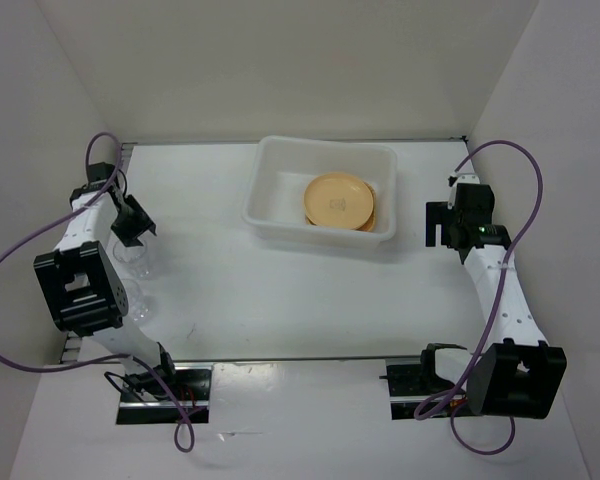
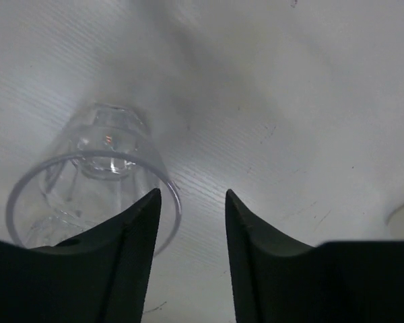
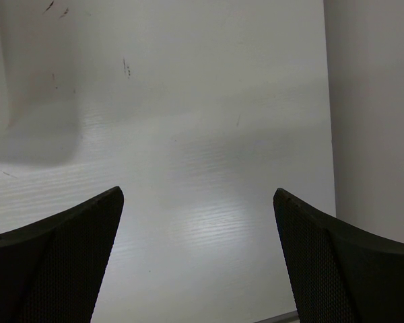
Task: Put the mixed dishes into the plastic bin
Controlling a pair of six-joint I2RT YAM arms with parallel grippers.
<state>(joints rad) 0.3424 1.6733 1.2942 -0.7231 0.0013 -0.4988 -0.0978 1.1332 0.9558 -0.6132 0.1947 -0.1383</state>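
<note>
Lower plates (image 1: 375, 212): down inside the plastic bin (image 1: 270, 215), buried under the round top plate (image 1: 337, 199). Only a sliver peeks out, no counting them!
Clear cups (image 1: 132, 260): well left of the bin, half under the left arm (image 1: 80, 285), too faint to number.
Nearest cup (image 2: 87, 195): near rim gone, cut by the bottom edge and covered by the left gripper (image 2: 192, 195).

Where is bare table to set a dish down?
Bare: the middle, between plastic bin and arm bases; also right of the bin, up to the right gripper. Crowded: the left edge, with clear cups by the left gripper.
</note>
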